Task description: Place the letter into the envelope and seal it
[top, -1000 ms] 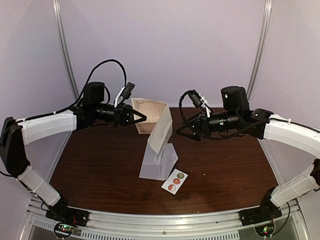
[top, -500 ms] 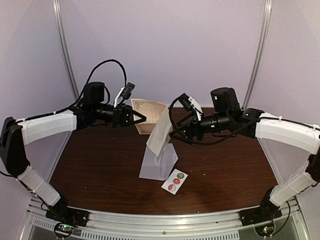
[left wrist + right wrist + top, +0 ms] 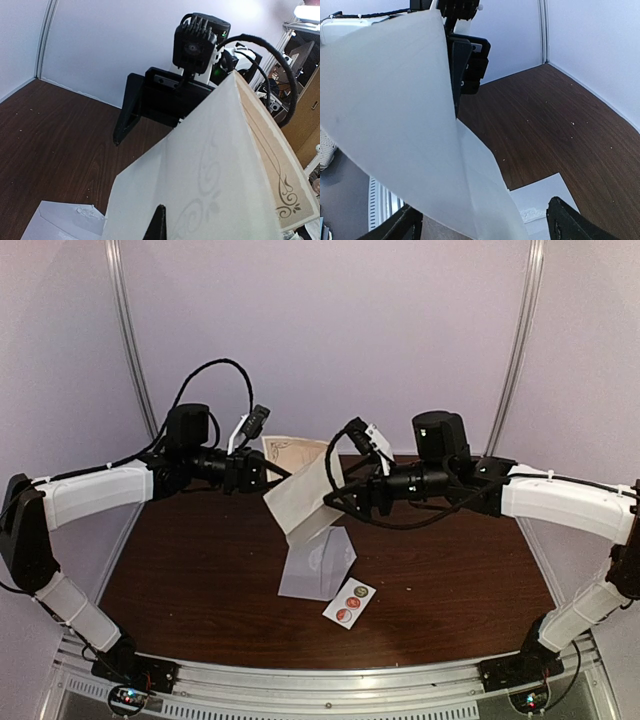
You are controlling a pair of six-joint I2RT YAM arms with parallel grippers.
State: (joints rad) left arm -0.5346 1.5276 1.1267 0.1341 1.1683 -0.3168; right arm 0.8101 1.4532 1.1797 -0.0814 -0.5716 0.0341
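The letter [image 3: 300,495] is a folded cream sheet with brown scrollwork, held in the air above the table. My left gripper [image 3: 272,475] is shut on its left edge; one black finger [image 3: 157,227] lies against the sheet [image 3: 215,175]. My right gripper [image 3: 335,498] is open, its jaws wide apart on either side of the sheet's right part [image 3: 395,110]. The envelope [image 3: 318,565] lies flat on the table below the letter. It also shows in the left wrist view [image 3: 55,222] and in the right wrist view [image 3: 545,200].
A small white strip of round stickers [image 3: 349,603] lies just in front and to the right of the envelope. The dark wooden table [image 3: 180,570] has pale walls at the back and sides.
My right gripper has moved left up to the letter. The letter's hanging lower part has swung up and to the left. The left arm has not moved.
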